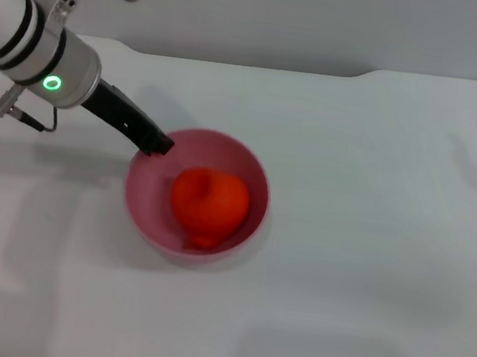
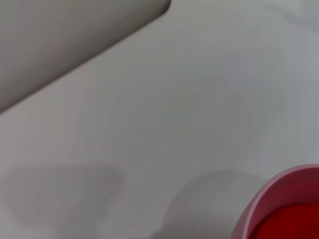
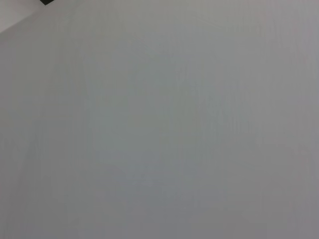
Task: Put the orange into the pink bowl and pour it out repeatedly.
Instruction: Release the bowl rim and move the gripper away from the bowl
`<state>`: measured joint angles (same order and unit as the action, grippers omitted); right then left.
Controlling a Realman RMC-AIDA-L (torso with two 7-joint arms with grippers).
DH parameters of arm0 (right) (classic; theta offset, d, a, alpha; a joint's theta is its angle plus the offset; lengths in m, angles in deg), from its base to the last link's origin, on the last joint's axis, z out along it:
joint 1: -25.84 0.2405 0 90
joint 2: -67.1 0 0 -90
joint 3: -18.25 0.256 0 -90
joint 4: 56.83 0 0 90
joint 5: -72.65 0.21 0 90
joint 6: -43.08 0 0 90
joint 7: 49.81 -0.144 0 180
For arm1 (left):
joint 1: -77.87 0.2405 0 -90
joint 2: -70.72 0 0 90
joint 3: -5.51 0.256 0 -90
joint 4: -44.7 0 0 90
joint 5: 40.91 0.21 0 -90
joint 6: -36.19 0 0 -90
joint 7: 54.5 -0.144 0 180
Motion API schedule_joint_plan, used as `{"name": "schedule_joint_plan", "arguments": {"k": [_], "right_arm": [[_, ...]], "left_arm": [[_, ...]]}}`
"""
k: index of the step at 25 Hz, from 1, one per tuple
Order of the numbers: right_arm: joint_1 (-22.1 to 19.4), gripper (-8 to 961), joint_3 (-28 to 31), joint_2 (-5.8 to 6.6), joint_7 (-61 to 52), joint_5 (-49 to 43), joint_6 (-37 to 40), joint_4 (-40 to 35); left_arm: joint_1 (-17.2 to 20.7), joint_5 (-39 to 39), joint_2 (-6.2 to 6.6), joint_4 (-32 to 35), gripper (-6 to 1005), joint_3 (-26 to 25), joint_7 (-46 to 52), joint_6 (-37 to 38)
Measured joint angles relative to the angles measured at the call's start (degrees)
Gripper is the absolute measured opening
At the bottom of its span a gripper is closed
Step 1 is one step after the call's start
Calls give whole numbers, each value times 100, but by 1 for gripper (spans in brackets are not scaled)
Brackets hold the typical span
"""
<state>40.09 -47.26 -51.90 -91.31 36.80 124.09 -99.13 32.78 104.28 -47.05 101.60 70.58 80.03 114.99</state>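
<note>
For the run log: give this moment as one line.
orange: inside pink bowl | bowl: held upright above table | left gripper: at bowl rim | right arm: out of view

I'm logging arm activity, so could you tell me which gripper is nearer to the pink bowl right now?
The left. The left gripper is at the pink bowl rim, on its far-left edge, with the orange inside. The right gripper is out of view, so it is farther off.
</note>
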Motion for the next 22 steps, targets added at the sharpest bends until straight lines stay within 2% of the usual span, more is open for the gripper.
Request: {"name": "schedule_joint_plan", "arguments": {"k": [22], "right_arm": [[64, 552, -37, 9, 26, 14, 13, 31]], "left_arm": [[23, -19, -17, -446, 133, 296, 32, -14]]}}
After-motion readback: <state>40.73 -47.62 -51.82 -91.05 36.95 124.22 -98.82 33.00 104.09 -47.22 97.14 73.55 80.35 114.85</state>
